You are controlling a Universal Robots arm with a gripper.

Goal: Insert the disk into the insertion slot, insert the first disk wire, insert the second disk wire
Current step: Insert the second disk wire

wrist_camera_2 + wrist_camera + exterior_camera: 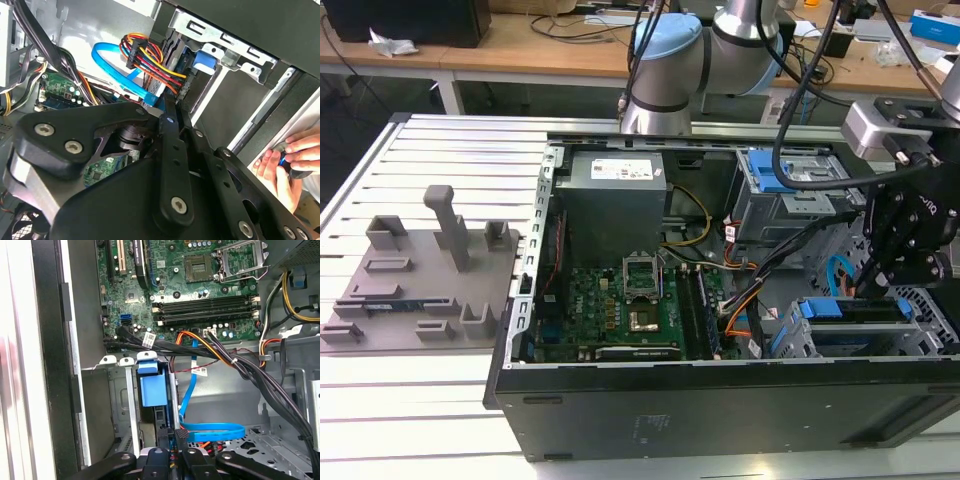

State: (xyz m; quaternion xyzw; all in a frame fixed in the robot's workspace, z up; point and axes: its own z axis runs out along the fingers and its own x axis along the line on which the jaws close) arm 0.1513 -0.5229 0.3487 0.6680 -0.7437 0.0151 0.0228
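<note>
With its fingers pinched on a black wire connector (181,434), the end effector (172,452) could misalign at the blue-framed disk (152,390), bending the plug.

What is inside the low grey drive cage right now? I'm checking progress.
A blue-framed disk sits in the cage. A multicoloured wire bundle reaches its rear, beside a blue flat cable. The end effector covers the connectors.

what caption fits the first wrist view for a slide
Black gripper poised by the blue-framed disk seated in the grey metal insertion slot, flat blue data cable looping nearby.
</note>
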